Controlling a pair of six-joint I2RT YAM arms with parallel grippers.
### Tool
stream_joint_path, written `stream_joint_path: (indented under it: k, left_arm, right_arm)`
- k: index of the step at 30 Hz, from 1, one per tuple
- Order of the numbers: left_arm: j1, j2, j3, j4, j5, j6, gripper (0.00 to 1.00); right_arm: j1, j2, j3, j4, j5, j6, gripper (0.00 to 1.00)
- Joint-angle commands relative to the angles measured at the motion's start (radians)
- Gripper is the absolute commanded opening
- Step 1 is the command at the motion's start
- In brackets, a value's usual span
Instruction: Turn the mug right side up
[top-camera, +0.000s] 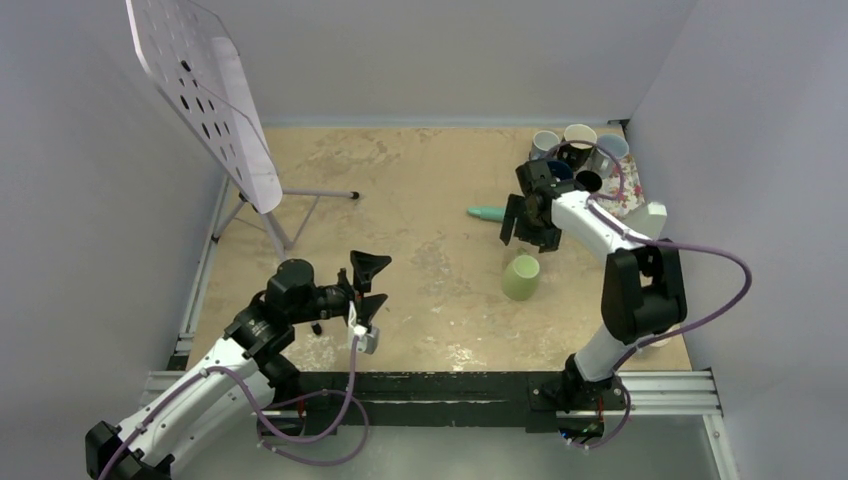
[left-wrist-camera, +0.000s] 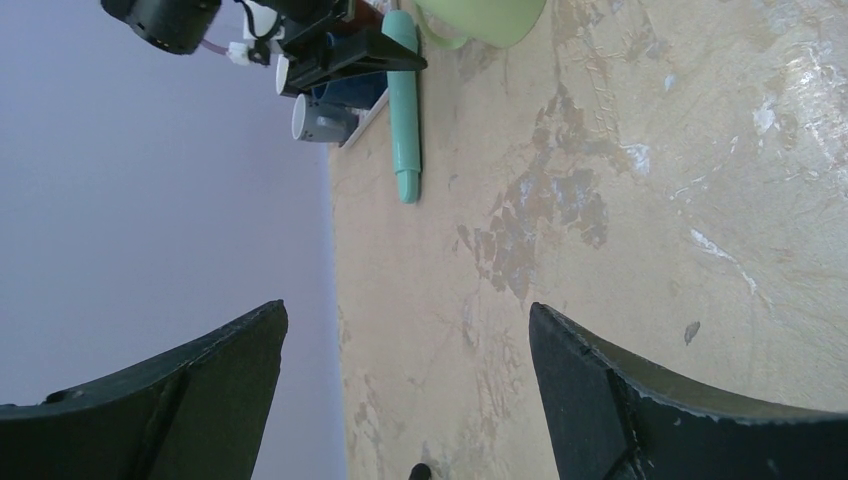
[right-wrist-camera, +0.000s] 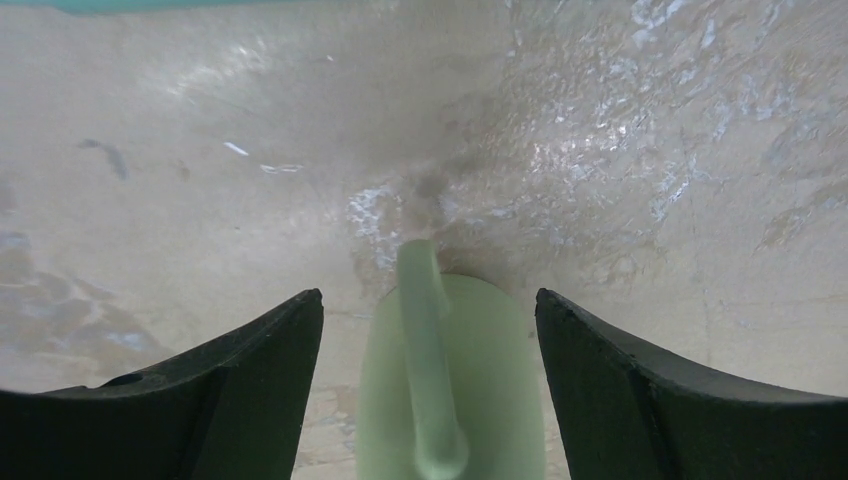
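Overhead, the pale green mug (top-camera: 521, 277) sits on the sandy, mottled surface (top-camera: 420, 180), right of centre and directly below the right claw (right-wrist-camera: 428, 300). From the right wrist camera, that claw is spread wide. Its two dark fingers (right-wrist-camera: 250, 370) stand either side of the mug with bare surface showing in the gaps, so they grip nothing and no contact is visible. The mug's handle (right-wrist-camera: 428, 350) faces the camera and runs up the middle of the space between the fingers. Whether the mug lies on its side or stands upturned I cannot tell for certain.

The left claw (top-camera: 365, 290) hangs over the near left part of the surface, well apart from the mug. It too is wide open, with nothing between its fingers.

A teal marker (top-camera: 488, 212) lies flat just behind the right claw. Several other mugs (top-camera: 580, 140) are clustered in the far right corner, and a white perforated board (top-camera: 200, 90) leans on a stand at the left.
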Motion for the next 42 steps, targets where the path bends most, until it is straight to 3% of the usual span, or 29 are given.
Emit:
stream_joint_path:
  k: [1, 6, 10, 14, 18, 20, 26, 28, 31, 33, 36, 42]
  left_arm:
    - [0.001, -0.018, -0.010, 0.006, 0.013, -0.028, 0.94]
    - [0.001, -0.016, -0.011, 0.006, 0.023, -0.028, 0.94]
    - [0.002, -0.021, -0.010, 0.000, 0.018, -0.027, 0.94]
    - [0.001, -0.020, -0.008, -0.007, 0.011, -0.037, 0.94]
    - [0.002, -0.009, 0.005, 0.029, 0.017, -0.141, 0.93]
    - [0.001, 0.002, 0.020, 0.060, 0.016, -0.267, 0.93]
    - [0.003, 0.061, 0.050, 0.185, 0.053, -0.924, 0.93]
    - [0.005, 0.089, 0.045, 0.289, 0.109, -1.162, 0.93]
    - [0.005, 0.134, 0.034, 0.498, 0.097, -1.394, 0.94]
    - [0.006, 0.162, 0.044, 0.603, 0.079, -1.452, 0.94]
    - [0.008, 0.195, 0.087, 0.626, 0.063, -1.489, 0.96]
    - [0.008, 0.247, 0.167, 0.674, 0.063, -1.489, 0.99]
  right_arm:
    - [-0.007, 0.073, 0.039, -0.084, -0.037, -0.102, 0.79]
    - [-0.008, 0.187, 0.080, -0.082, -0.128, -0.162, 0.67]
    - [-0.009, 0.221, 0.083, -0.104, -0.140, -0.195, 0.38]
    - [-0.007, 0.188, 0.066, -0.100, -0.162, -0.208, 0.00]
    - [0.003, 0.103, 0.089, -0.092, -0.203, -0.207, 0.00]
    - [0.013, 0.037, 0.104, -0.053, -0.254, -0.207, 0.00]
    - [0.134, -0.201, 0.050, 0.276, -0.412, -0.159, 0.00]
    - [0.188, -0.263, 0.029, 0.388, -0.424, -0.126, 0.00]
    - [0.263, -0.350, 0.003, 0.537, -0.391, -0.091, 0.00]
    - [0.300, -0.414, -0.036, 0.654, -0.396, -0.071, 0.00]
    - [0.352, -0.470, -0.085, 0.801, -0.407, -0.063, 0.00]
    - [0.409, -0.528, -0.124, 0.920, -0.412, -0.051, 0.00]
